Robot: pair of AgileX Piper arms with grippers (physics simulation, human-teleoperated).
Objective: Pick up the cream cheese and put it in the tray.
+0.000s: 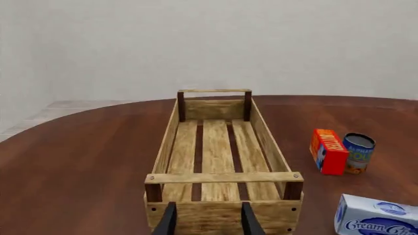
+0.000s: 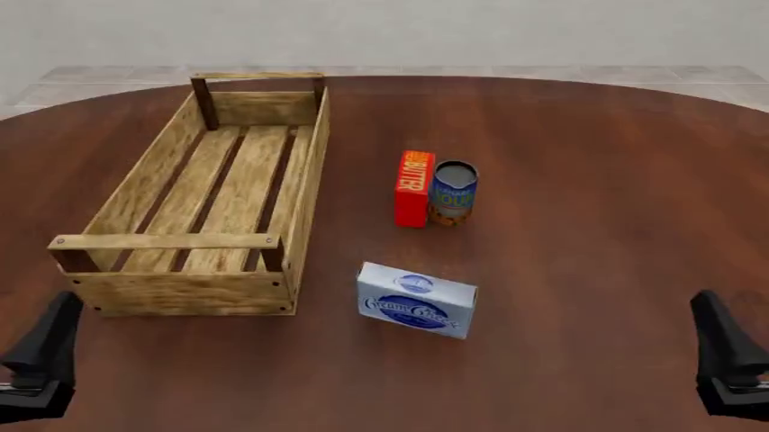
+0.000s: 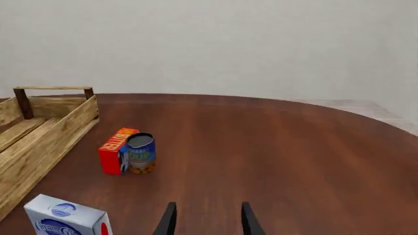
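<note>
Pale-blue cream cheese [image 2: 416, 301] sits lower centre of front view, bare wood table [image 2: 589, 180] around it. Tray [image 2: 303, 171] just left of it, empty; red butter box [image 2: 415, 188] and blue can [image 2: 455, 192] touching above. My left gripper [image 1: 207, 221] and right gripper [image 3: 207, 219] spread, holding nothing, at bottom corners.

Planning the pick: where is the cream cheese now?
In the front view, the cream cheese lies on the table just right of the tray's near end, nearer than the butter box.

High front view; low wrist views sharing the tray [image 1: 216, 147].
</note>
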